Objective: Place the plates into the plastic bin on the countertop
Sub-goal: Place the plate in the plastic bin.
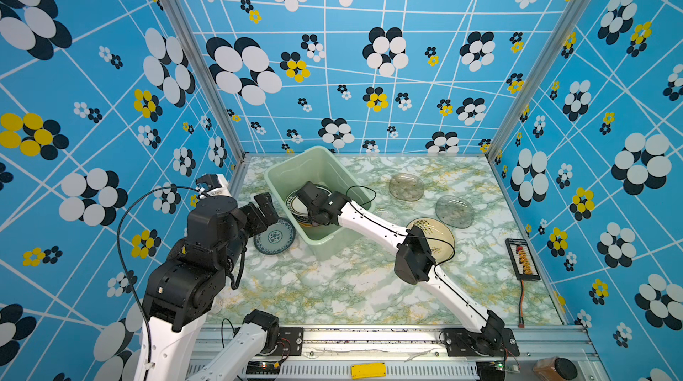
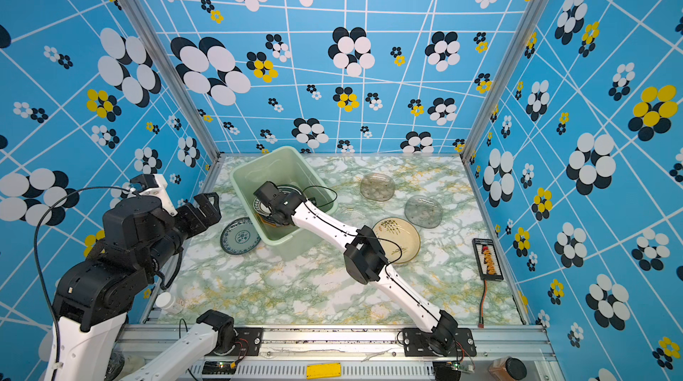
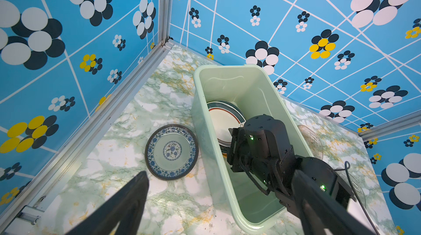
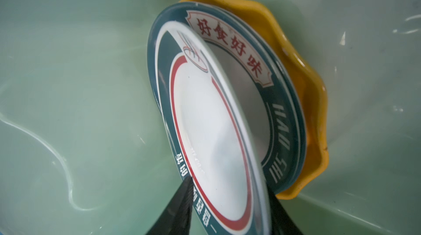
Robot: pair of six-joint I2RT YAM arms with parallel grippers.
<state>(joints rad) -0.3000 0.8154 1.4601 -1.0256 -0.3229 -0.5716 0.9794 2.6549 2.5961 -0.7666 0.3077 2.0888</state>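
The pale green plastic bin [image 1: 325,168] [image 2: 281,168] [image 3: 239,85] stands at the back left of the marbled countertop [image 1: 332,286]. My right gripper [image 4: 229,186] [image 1: 306,194] reaches down inside it, open, and a white plate with a dark rim [image 4: 209,131] leans tilted between its fingers. Under it lie a second dark-rimmed plate [image 4: 280,119] and a yellow scalloped plate [image 4: 307,85]. A blue-green patterned plate [image 1: 274,238] [image 3: 171,151] lies left of the bin. My left gripper [image 1: 264,205] [image 3: 221,176] hangs open and empty above it. A cream plate [image 1: 438,237] and two clear glass plates [image 1: 405,186] [image 1: 454,211] lie to the right.
A black board with orange connectors [image 1: 523,259] and its cable lie along the right wall. A white bottle [image 2: 168,301] stands at the front left corner. A brown jar [image 1: 554,368] sits beyond the front rail. The right forearm [image 1: 369,220] crosses over the bin's near rim.
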